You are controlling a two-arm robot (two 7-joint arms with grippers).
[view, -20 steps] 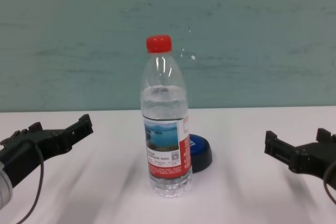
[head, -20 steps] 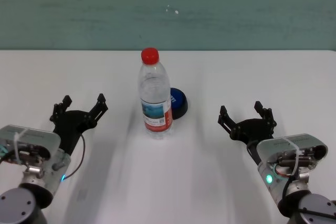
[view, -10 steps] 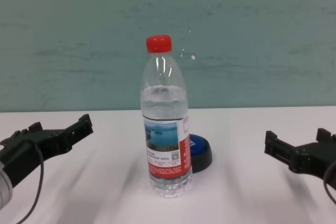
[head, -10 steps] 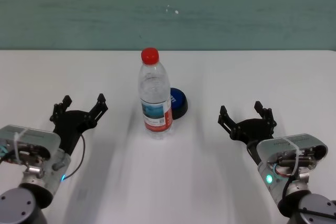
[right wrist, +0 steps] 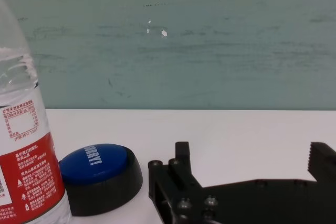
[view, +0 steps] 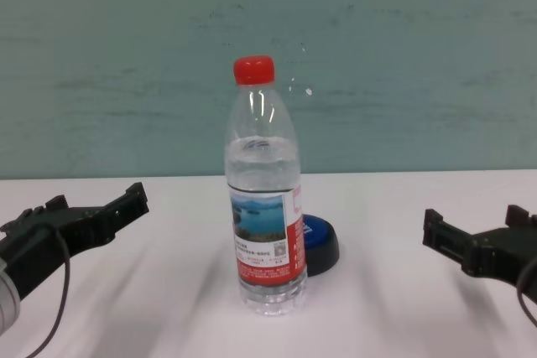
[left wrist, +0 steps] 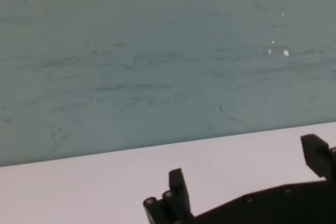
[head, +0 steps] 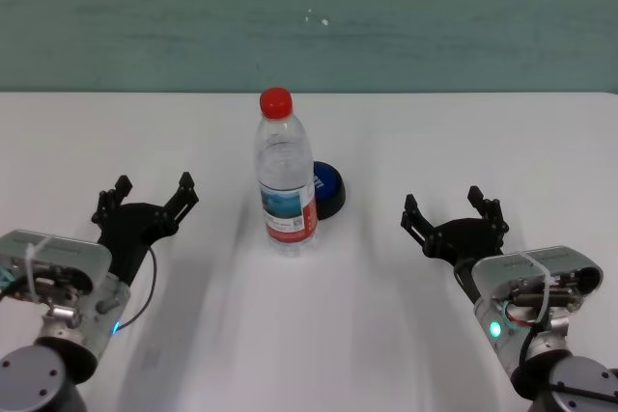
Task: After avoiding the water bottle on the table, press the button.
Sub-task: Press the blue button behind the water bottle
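Right gripper (head: 452, 207) near button (head: 326, 190), open

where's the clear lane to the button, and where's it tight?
Bare table lies between the right gripper and the button, and behind the button up to the wall. Open table also lies between the left gripper and the bottle. Tight spot: the bottle stands directly in front-left of the button, hiding part of it.

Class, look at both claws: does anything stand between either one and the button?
The bottle stands in front of the button, between it and the left claw. Nothing visible stands between the open right claw and the button.
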